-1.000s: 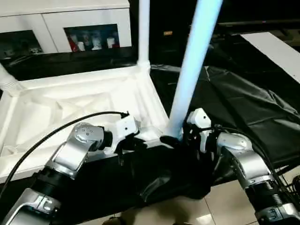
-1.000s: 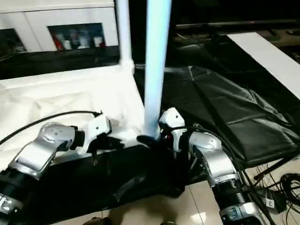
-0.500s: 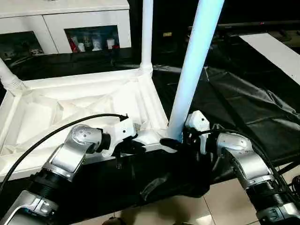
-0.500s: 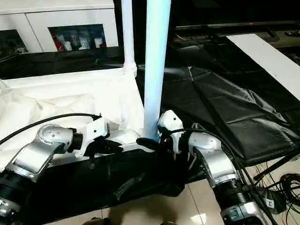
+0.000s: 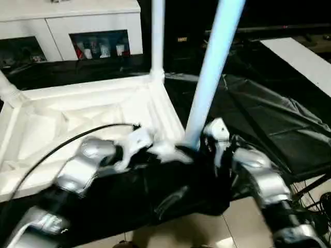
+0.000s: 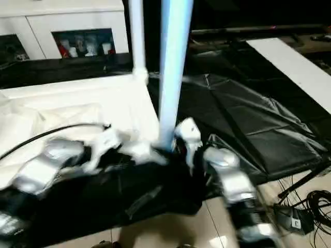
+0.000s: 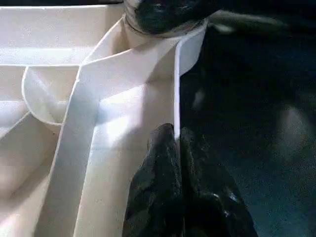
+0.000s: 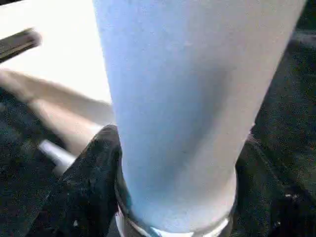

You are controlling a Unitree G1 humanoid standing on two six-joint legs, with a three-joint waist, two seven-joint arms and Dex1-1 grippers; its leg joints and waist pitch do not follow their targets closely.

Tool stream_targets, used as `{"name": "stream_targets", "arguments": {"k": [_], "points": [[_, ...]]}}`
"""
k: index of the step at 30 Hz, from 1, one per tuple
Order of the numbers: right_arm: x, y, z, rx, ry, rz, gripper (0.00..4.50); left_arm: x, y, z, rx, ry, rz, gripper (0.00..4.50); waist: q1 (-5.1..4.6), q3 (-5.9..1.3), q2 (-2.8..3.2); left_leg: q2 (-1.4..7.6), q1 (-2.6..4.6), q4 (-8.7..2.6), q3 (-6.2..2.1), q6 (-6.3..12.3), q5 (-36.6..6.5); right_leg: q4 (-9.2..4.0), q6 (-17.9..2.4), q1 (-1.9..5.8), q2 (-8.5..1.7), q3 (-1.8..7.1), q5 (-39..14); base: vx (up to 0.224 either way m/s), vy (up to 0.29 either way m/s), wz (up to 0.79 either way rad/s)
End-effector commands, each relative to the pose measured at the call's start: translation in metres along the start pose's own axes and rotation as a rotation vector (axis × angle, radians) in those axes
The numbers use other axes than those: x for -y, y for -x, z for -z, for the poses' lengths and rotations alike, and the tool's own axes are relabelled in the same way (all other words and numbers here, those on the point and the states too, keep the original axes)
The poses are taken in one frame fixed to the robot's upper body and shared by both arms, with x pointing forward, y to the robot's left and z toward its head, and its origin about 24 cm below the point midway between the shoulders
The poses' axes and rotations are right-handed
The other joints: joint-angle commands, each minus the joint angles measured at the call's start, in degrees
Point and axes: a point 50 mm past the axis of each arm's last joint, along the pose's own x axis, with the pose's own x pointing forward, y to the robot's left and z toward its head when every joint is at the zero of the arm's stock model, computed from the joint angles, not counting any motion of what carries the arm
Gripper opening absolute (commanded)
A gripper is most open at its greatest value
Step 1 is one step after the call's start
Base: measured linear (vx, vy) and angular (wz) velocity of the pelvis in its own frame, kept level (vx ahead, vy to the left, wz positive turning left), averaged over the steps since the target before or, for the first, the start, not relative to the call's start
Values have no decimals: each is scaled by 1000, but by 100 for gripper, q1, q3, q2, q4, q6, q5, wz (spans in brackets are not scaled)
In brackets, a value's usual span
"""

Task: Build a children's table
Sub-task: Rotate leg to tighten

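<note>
Tabletop (image 5: pixel 77 119) upside down on black sheet (image 5: pixel 269 124), ribs up, spans 9 to centre. Far leg (image 5: pixel 158 36) seated at 12 corner. Near leg (image 5: pixel 209 77) upright in near corner socket — right gripper (image 8: pixel 173 197) clamped round its base. Left gripper (image 7: pixel 178 148) pinches tabletop rim at 7. Risk: leg not fully home, tilts — jams socket or rim slips from pinch.

The tabletop (image 5: pixel 93 111) and far leg (image 5: pixel 158 36) are plain white, the near leg (image 5: pixel 212 67) white with a bluish tint, the cloth (image 5: pixel 269 124) glossy black, the forearms silver, the cabinet (image 5: pixel 62 20) white.
</note>
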Motion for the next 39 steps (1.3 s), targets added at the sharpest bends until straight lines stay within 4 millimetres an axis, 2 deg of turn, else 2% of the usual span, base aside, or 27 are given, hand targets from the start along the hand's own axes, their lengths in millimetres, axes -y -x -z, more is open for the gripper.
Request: {"name": "stream_targets", "arguments": {"k": [1, 3, 5, 7, 9, 13, 16, 18, 19, 20, 21, 22, 23, 24, 27, 28, 29, 30, 31, 34, 36, 39], "points": [[-5, -5, 29, -127, -88, 108, 269, 2, -16, -4, 1, 46, -53, 0, -10, -234, 11, 206, 156, -426, -125, -144, -1934, -537, -1016, 121, -333, 217, -1988, 0, 0, 0], [-8, -13, 30, -135, -103, 173, 269, 0, -24, -8, -3, 74, -103, 0, -24, -225, 9, 198, 149, -444, -130, -201, -2038, -562, -913, 106, -323, 212, -2101, 0, 0, 0], [-12, -24, 32, -151, -136, 263, 269, -2, -34, -14, -13, 112, -176, 0, -33, -221, 8, 185, 188, -436, -133, -253, -2193, -590, -867, 62, -334, 217, -2295, 0, 0, 0], [-13, -32, 31, -161, -183, 344, 269, -2, -42, -19, -25, 124, -225, 0, -33, -231, 9, 188, 165, -443, -139, -233, -2198, -602, -807, 77, -339, 212, -2290, 0, 0, 0], [-15, -38, 29, -170, -210, 394, 269, -1, -49, -23, -31, 139, -255, 0, -41, -235, 3, 180, 193, -436, -136, -229, -2310, -610, -778, 43, -330, 205, -2292, 0, 0, 0], [-18, -45, 22, -137, -218, 370, 269, 1, -50, -24, -30, 128, -251, 0, -26, -253, -9, 175, 141, -451, -148, -151, -2249, -614, -671, 78, -339, 187, -2200, 0, 0, 0], [-20, -47, 17, -102, -173, 306, 269, 0, -47, -22, -28, 108, -241, 0, -18, -265, -17, 179, 123, -448, -139, -84, -2177, -605, -690, 84, -345, 189, -2057, 0, 0, 0], [-22, -46, 9, -46, -114, 230, 339, 0, -43, -21, -22, 80, -216, 0, -11, -270, -35, 183, 105, -445, -136, -39, -2156, -614, -683, 95, -355, 186, -2098, 0, 0, 0], [-22, -45, 7, -31, -100, 212, 341, 0, -41, -20, -22, 76, -209, 0, -9, -274, -38, 184, 105, -440, -132, -21, -2115, -610, -692, 91, -357, 191, -2062, 0, 0, 0], [-22, -44, 4, -13, -81, 181, 341, 0, -39, -19, -22, 65, -197, 0, -7, -265, -45, 185, 95, -441, -122, 25, -2051, -608, -718, 96, -348, 195, -1974, 0, 0, 0], [-20, -41, -1, 8, -54, 144, 348, 1, -36, -17, -16, 46, -168, 0, -22, -281, -52, 182, 52, -445, -134, 51, -1915, -576, -751, 139, -349, 185, -1858, 0, 0, 0], [-19, -39, -3, 14, -40, 124, 367, 1, -34, -15, -20, 45, -160, 0, -13, -284, -48, 183, 44, -453, -148, 69, -1846, -572, -760, 157, -351, 171, -1812, 0, 0, 0], [-17, -33, -7, 14, 14, 60, 367, 0, -28, -13, -19, 18, -139, 0, -13, -294, -44, 189, 38, -434, -132, 108, -1708, -554, -797, 166, -342, 174, -1589, 0, 0, 0], [-15, -28, -10, 13, 54, 25, 384, 1, -25, -11, -12, 9, -114, 0, -22, -291, -67, 187, 41, -413, -111, 189, -1569, -538, -866, 162, -323, 178, -1331, 0, 0, 0], [-13, -17, -14, 1, 115, -58, 387, 3, -18, -9, 5, -22, -70, 0, -19, -309, -51, 183, 16, -384, -98, 305, -1222, -490, -1015, 202, -334, 173, -965, 0, 0, 0], [-9, -5, -14, -25, 161, -143, 387, 6, -10, -5, 11, -55, -7, 0, -27, -313, -60, 190, 18, -377, -89, 319, -1153, -474, -1049, 203, -322, 172, -843, 0, 0, 0], [-7, 1, -14, -35, 181, -175, 387, 9, -7, -3, 22, -89, 37, 0, -7, -315, -54, 198, 32, -353, -82, 385, -1023, -446, -1098, 209, -302, 178, -543, 51, -3, -2], [-6, 4, -14, -41, 191, -192, 387, 10, -5, -2, 28, -110, 64, 0, -3, -312, -57, 188, 10, -336, -80, 465, -930, -413, -1141, 225, -299, 177, -285, 51, -3, -2], [-5, 6, -14, -44, 197, -206, 387, 12, -3, -2, 36, -124, 88, 0, -16, -316, -65, 192, 10, -336, -76, 495, -864, -398, -1183, 230, -301, 179, -158, 52, 1, -3], [-1, 17, -15, -53, 199, -264, 387, 15, 8, 5, 16, -107, 160, 0, -4, -329, -40, 188, 53, -302, -56, 611, -693, -342, -1413, 220, -285, 182, 282, 0, 0, 0], [0, 24, -16, -63, 206, -301, 387, 16, 15, 8, 8, -106, 190, 0, 9, -319, -35, 211, 79, -303, -48, 646, -672, -333, -1484, 213, -283, 184, 339, 0, 0, 0], [0, 30, -16, -80, 226, -330, 387, 17, 21, 10, 10, -114, 214, 0, 38, -301, -44, 217, 88, -314, -45, 620, -692, -337, -1474, 213, -279, 184, 236, 0, 0, 0]]}}
